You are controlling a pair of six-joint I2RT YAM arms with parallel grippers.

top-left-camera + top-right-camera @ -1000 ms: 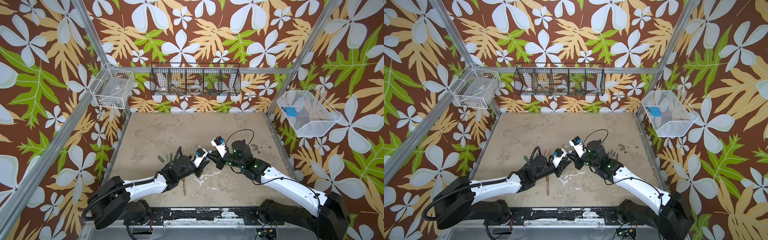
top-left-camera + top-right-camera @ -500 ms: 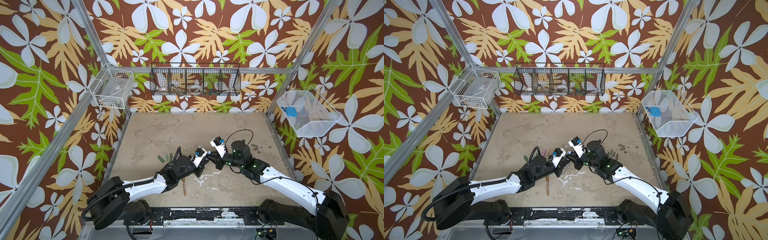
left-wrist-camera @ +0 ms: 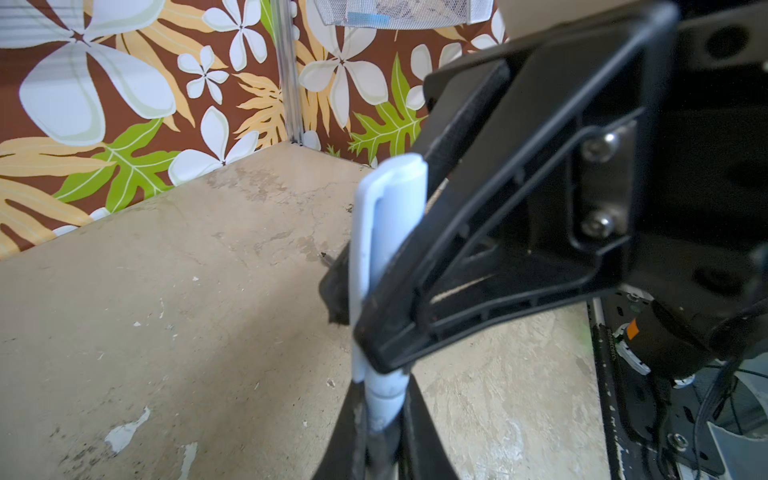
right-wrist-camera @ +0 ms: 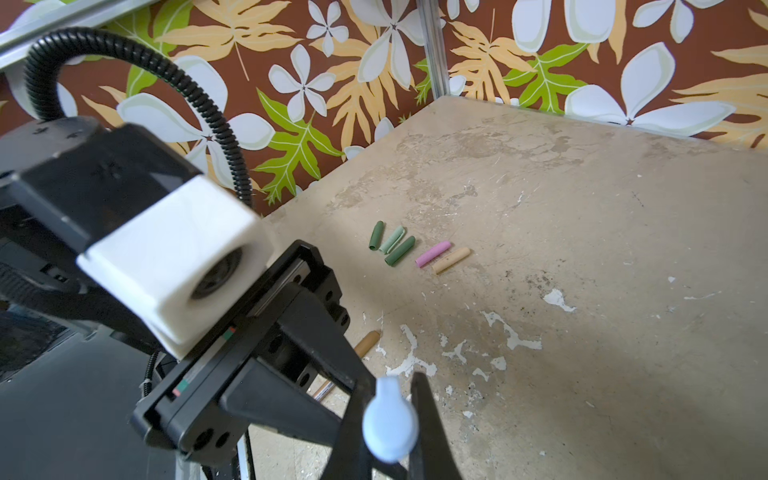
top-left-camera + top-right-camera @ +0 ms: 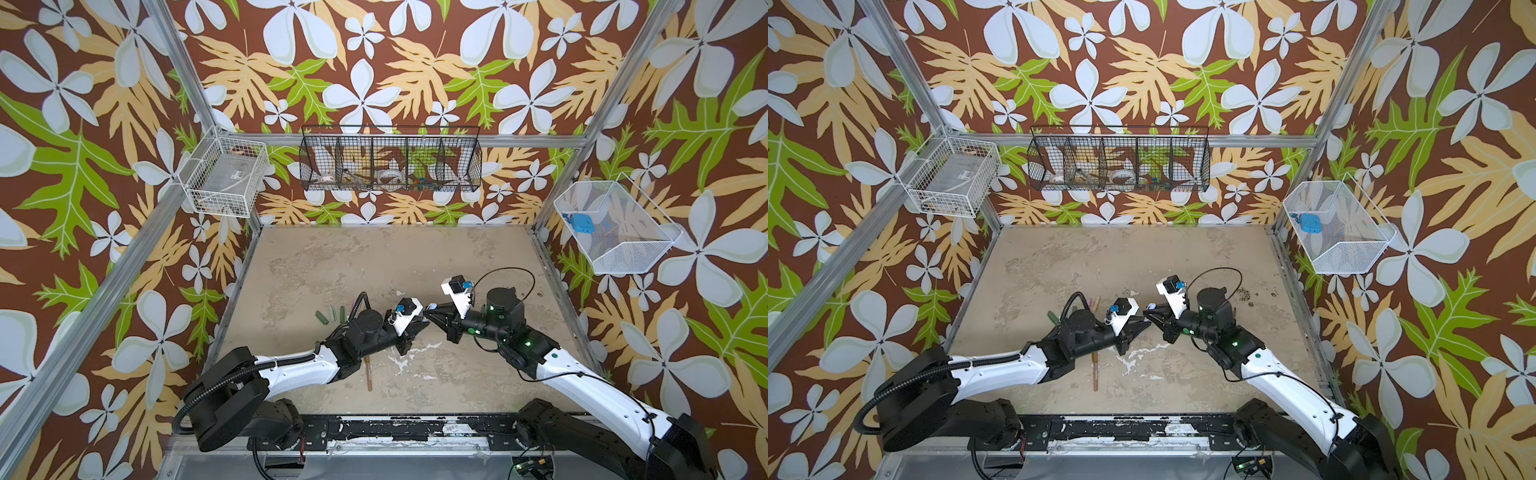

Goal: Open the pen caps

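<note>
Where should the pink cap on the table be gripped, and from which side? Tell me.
Take the pink cap from straight above, jaws across its width near mid-length. It lies flat on the table, a short round tube, so its long sides probably give the surest pinch. The beige cap lies close alongside, so that finger needs care. The nearer dark green cap leaves more room.

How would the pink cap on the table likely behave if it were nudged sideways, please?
The pink cap is a short round tube lying on its side, so it would probably roll. It looks small and hollow, so likely light and easily flicked away. The beige cap lies close beside it, so a push that way would probably shift both.
</note>
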